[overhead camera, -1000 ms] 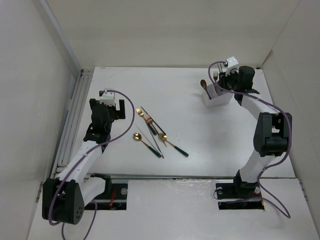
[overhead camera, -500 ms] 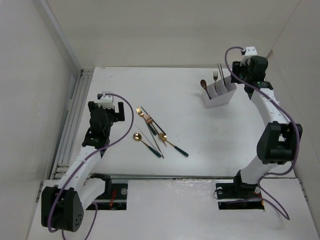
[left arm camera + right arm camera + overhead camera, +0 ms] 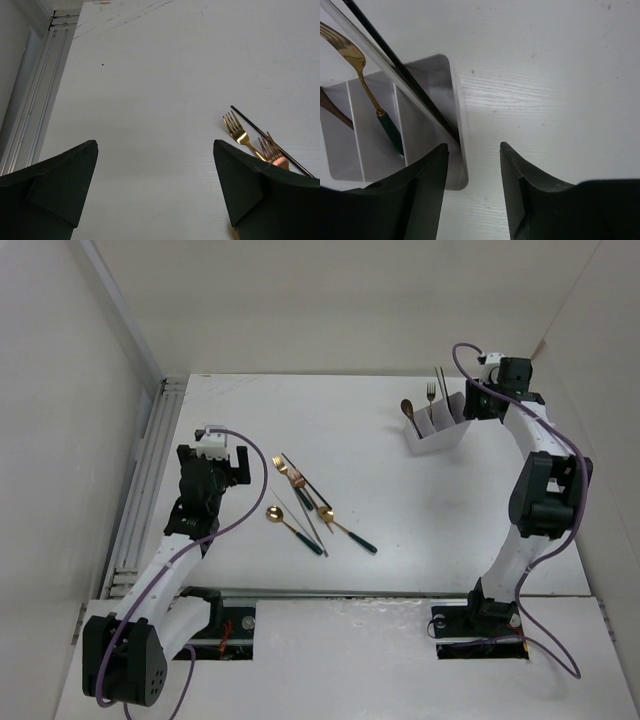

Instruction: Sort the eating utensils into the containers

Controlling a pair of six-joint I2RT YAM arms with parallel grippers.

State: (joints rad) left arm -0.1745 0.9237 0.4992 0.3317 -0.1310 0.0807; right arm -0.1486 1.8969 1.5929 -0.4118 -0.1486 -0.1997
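Observation:
The white divided bin (image 3: 436,435) stands at the back right. It holds a brown spoon (image 3: 407,409), a gold fork (image 3: 431,392) and leaning chopsticks (image 3: 441,383). My right gripper (image 3: 474,405) hovers open just right of the bin, holding nothing. In the right wrist view the bin (image 3: 456,107) shows the fork (image 3: 351,56), a dark chopstick (image 3: 402,72) and a pale stick (image 3: 370,56); the gripper (image 3: 474,147) is over the bin's right wall. Forks (image 3: 285,472), spoons (image 3: 275,513) and chopsticks (image 3: 309,515) lie mid-table. My left gripper (image 3: 215,462) is open to their left.
A metal rail (image 3: 148,465) runs along the table's left edge, beside the left arm. White walls enclose the table on the left, back and right. In the left wrist view, two gold forks (image 3: 237,131) and a dark chopstick (image 3: 252,126) lie right of the gripper (image 3: 155,145).
My right gripper has drawn back from over the bin toward the right, and the chopsticks now stand uncovered in the bin. The left arm has hardly moved.

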